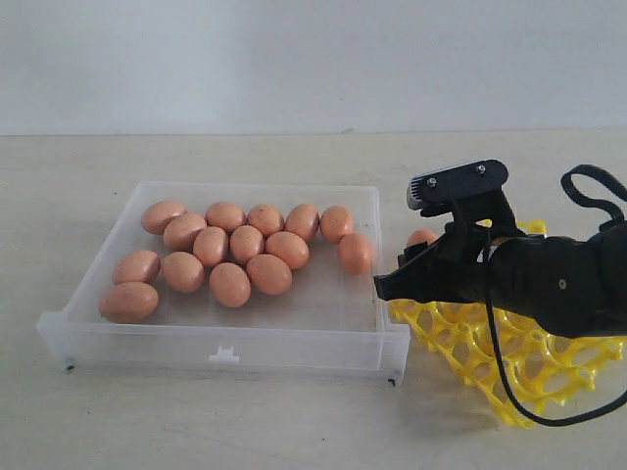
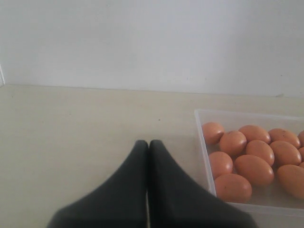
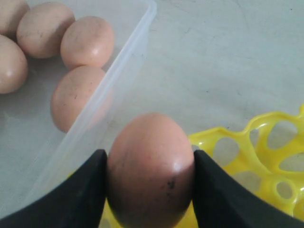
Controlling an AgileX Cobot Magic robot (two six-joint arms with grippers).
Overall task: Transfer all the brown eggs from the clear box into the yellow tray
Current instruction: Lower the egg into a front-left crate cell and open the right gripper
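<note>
Yellow tray (image 3: 236, 134), open lattice of round cups, near right on the tabletop (image 1: 196, 421); over its edge, right gripper (image 3: 149, 164) clasping one reddish, faintly speckled brown egg (image 3: 147, 137); alongside, low-walled clear box (image 1: 294, 345) holding other brown eggs (image 1: 246, 243) clustered rearward; left gripper (image 2: 148, 147) pinched closed, empty.

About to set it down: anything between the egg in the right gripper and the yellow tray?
Nothing visible. The egg in the right gripper hangs over the yellow tray edge; the clear box wall stands beside it, not beneath.
</note>
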